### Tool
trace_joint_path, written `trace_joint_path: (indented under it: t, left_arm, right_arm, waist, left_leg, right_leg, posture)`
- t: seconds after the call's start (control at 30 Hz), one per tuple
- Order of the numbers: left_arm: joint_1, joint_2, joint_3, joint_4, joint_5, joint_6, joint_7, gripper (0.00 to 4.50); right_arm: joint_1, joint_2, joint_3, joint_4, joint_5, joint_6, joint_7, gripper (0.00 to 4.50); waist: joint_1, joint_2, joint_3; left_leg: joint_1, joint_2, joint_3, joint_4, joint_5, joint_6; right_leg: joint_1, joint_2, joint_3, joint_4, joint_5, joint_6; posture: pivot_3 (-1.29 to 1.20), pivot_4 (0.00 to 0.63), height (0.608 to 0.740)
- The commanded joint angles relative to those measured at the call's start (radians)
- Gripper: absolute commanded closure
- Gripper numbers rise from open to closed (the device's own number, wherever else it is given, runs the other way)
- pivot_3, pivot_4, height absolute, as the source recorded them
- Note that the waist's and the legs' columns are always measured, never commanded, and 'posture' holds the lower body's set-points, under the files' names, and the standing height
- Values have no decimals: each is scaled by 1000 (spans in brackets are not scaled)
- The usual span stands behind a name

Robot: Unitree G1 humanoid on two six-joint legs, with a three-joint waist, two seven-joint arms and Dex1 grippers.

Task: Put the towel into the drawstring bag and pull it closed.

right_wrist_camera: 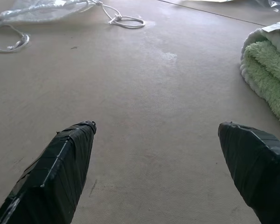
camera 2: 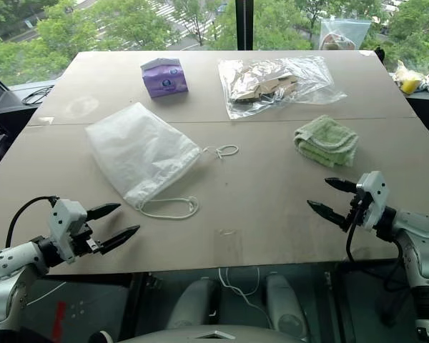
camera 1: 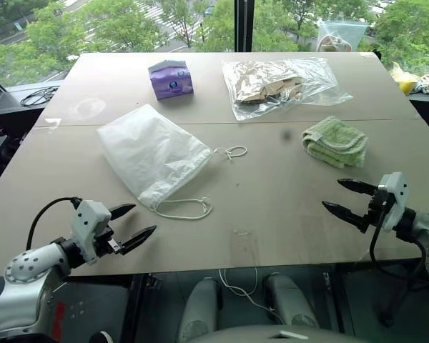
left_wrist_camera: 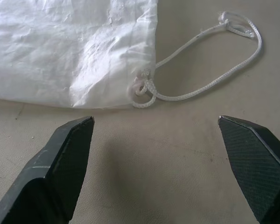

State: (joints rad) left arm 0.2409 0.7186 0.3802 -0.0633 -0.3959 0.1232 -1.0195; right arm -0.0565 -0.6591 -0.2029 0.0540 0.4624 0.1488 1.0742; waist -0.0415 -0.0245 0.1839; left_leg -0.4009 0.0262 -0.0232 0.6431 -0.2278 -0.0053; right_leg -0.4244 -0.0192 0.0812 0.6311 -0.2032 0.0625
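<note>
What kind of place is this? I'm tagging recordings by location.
Probably an upper-floor lab or office test space: a plain tabletop stands against large windows looking down on treetops and a street, with staged items such as a tissue pack and a white drawstring bag.

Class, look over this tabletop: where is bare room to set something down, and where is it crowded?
Free: the wide stretch between the drawstring bag and the towel, running to the near edge. Crowded: the far side, with the purple tissue pack and clear plastic bag.
</note>
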Motion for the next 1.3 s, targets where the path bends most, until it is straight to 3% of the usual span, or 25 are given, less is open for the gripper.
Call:
trace_joint_path:
  t: [0.03, 0.97, 1.17, 1.3]
  left_arm:
    - [-3, 0, -6, 22, 2, -39, -14, 138]
    - [4, 31, -44, 127, 5, -120, -105, 138]
    - [8, 49, -10, -47, -125, 5, -113, 138]
    - [-44, 23, -27, -210, -210, 161, 4, 138]
  right_arm:
    - [1, -6, -12, -16, 7, -19, 11, 0]
    - [25, -17, -29, -9, 11, -21, 29, 0]
    - [26, 2, -10, -46, 40, 8, 41, 0]
    - [-16, 22, -6, -76, 87, 38, 45, 0]
  waist:
    - [0, 0, 0]
    - [0, 3, -2]
    - [0, 3, -2]
    - [2, 3, -2]
  left_leg:
    - [0, 0, 0, 0, 0, 0]
    - [1, 0, 1, 0, 0, 0]
    - [1, 0, 1, 0, 0, 0]
    - [0, 0, 0, 0, 0, 0]
  right_leg:
    - [0, 0, 0, 0, 0, 0]
    - [1, 0, 0, 0, 0, 0]
    - [0, 0, 0, 0, 0, 0]
    - [1, 0, 0, 1, 0, 0]
  posture:
    - [0, 150, 740]
    - [0, 150, 740]
    - [0, 150, 740]
    - [0, 150, 740]
